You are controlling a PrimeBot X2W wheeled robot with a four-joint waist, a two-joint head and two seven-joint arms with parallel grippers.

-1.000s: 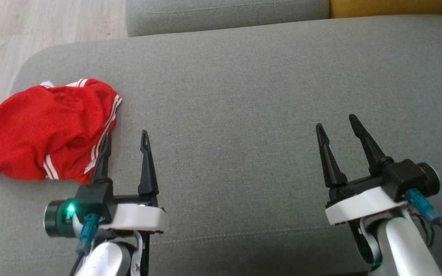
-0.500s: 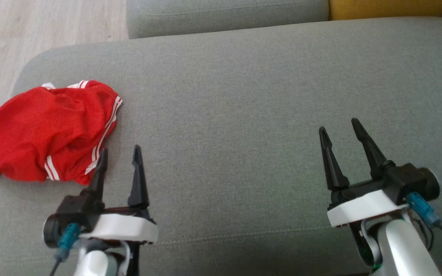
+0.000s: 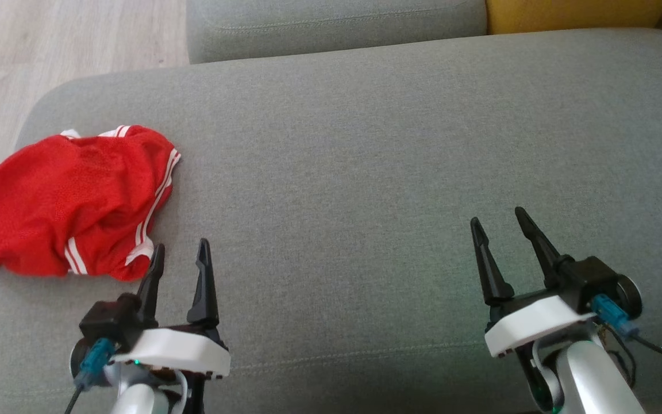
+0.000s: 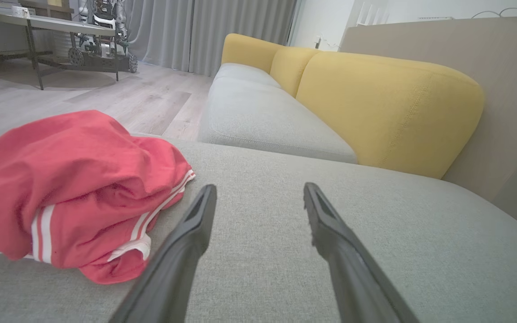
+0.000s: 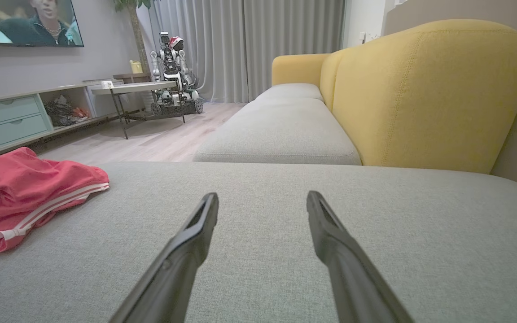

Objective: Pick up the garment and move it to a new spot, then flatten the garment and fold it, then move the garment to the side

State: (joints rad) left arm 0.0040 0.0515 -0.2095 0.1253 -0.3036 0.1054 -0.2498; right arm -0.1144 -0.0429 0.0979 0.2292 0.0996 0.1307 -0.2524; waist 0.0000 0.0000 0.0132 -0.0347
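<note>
Both spread, empty — left pincer [image 3: 181,244] just beside crumpled red garment [image 3: 66,201] | right pincer [image 3: 497,215] well apart

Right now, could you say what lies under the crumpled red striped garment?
The red white-striped garment rests on the grey fabric sofa cushion; anything beneath its folds is hidden.

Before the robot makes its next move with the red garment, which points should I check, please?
1. Left pincer open and empty: ok.
2. Right pincer open and empty: ok.
3. Garment flat: not ok, it lies bunched.
4. Garment wholly on the cushion: not ok, its left part passes the edge.
5. Left pincer apart from the garment: cannot tell, it is very close to the hem.
6. Bare cushion to spread the garment on: ok.
</note>
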